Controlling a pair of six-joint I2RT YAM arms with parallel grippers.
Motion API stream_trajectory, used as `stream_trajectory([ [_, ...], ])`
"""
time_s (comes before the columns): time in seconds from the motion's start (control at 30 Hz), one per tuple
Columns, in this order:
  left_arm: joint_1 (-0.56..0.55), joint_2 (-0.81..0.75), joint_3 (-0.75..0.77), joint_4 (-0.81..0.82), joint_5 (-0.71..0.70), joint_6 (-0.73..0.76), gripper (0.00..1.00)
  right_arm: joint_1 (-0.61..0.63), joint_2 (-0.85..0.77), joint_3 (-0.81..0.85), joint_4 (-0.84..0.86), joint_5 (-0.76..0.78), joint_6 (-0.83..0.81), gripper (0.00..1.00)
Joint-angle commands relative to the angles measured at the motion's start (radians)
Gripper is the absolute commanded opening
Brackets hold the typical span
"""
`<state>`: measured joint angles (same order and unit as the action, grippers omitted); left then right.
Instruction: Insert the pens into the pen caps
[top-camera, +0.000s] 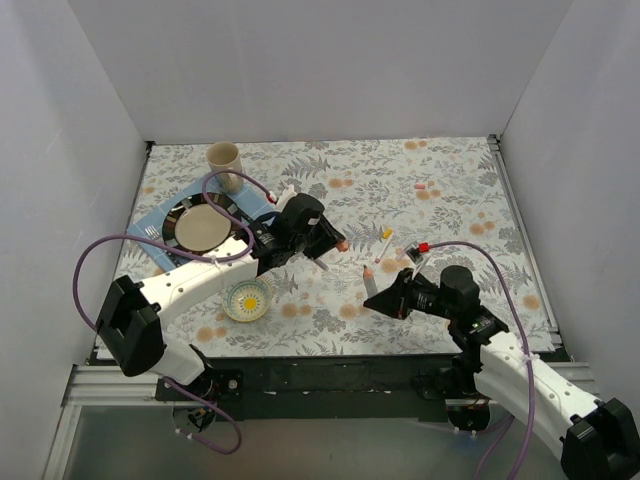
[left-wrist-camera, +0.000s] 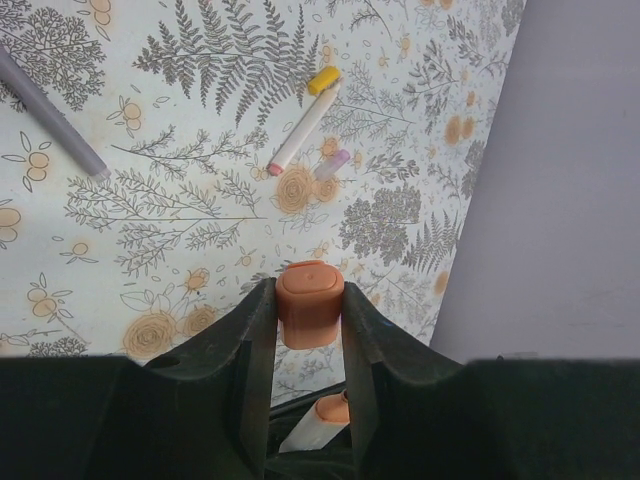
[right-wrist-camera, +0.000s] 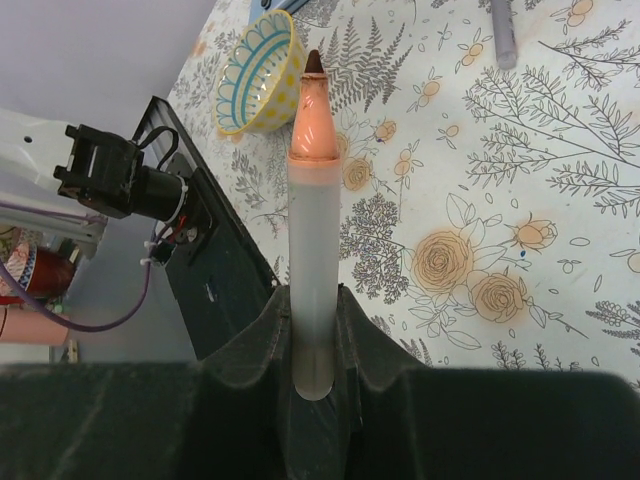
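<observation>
The orange pen cap (left-wrist-camera: 309, 305) is clamped in the left end effector (left-wrist-camera: 308, 300). The orange pen (right-wrist-camera: 314, 230), tip bare, is gripped in the right end effector (right-wrist-camera: 313, 298); the two are near but apart. On the surface (top-camera: 470, 200) lie one white pen, one yellow cap, one greyish pen (left-wrist-camera: 55, 118) and, apparently, one purple cap (left-wrist-camera: 331, 163).
</observation>
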<state>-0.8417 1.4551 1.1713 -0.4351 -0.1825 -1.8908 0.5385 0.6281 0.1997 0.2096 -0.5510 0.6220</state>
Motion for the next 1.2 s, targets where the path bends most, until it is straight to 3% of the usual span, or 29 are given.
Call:
stream_trajectory([
  [0.0, -0.005, -0.056, -0.027, 0.044, -0.003, 0.047, 0.0, 0.012, 0.064, 0.035, 0.174, -0.038, 0.013, 0.01],
  [0.4, -0.005, -0.067, -0.064, 0.087, 0.06, 0.048, 0.0, 0.063, 0.176, 0.046, 0.272, -0.015, 0.012, 0.01],
  [1.17, -0.005, -0.121, -0.147, 0.164, 0.126, 0.058, 0.0, 0.084, 0.231, 0.075, 0.295, 0.002, 0.013, 0.01],
])
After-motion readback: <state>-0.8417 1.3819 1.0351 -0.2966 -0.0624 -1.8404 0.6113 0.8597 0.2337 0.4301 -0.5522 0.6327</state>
